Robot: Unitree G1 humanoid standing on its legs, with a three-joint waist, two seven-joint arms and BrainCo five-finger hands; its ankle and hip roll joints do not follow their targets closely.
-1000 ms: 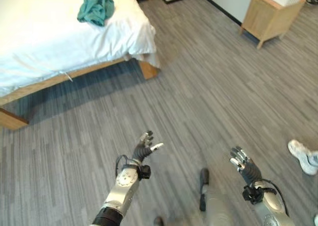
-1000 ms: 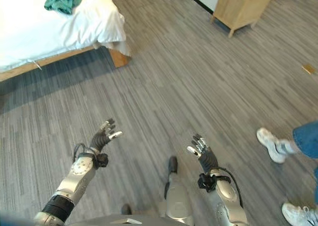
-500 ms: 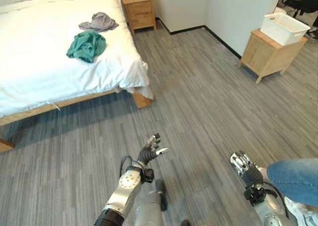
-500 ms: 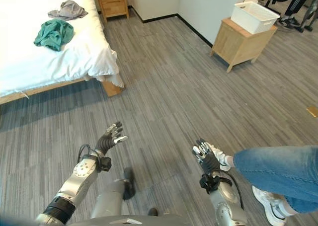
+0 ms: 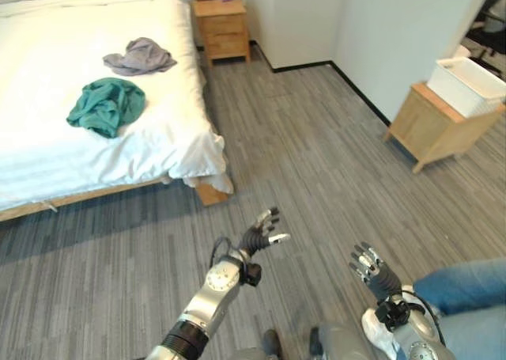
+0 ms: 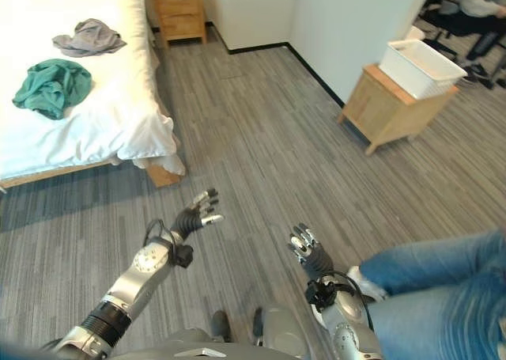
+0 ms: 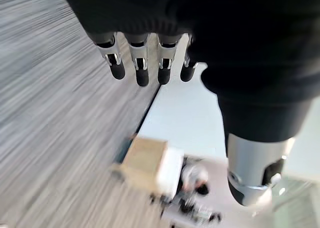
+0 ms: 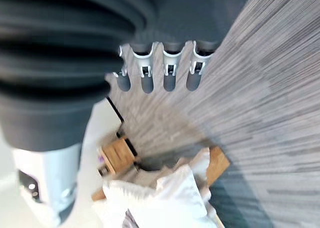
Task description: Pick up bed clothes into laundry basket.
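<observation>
Grey plank floor (image 5: 316,162) runs under both hands — left hand (image 5: 259,237) and right hand (image 5: 368,267) hover over it with fingers (image 7: 141,67) spread and relaxed, holding nothing. Well beyond the fingertips, a green garment (image 5: 106,105) and a grey garment (image 5: 140,55) lie on the white bed (image 5: 47,138). Off to the right-hand side, far from the fingers, a white laundry basket (image 5: 471,83) sits on a wooden stand (image 5: 431,126).

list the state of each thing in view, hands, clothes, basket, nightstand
left hand: open, empty, held over the floor
right hand: open, empty, held over the floor
green garment: crumpled on the bed
grey garment: crumpled on the bed, beyond the green one
white basket: upright on a wooden side table, nothing visible inside
nightstand: drawers shut
</observation>
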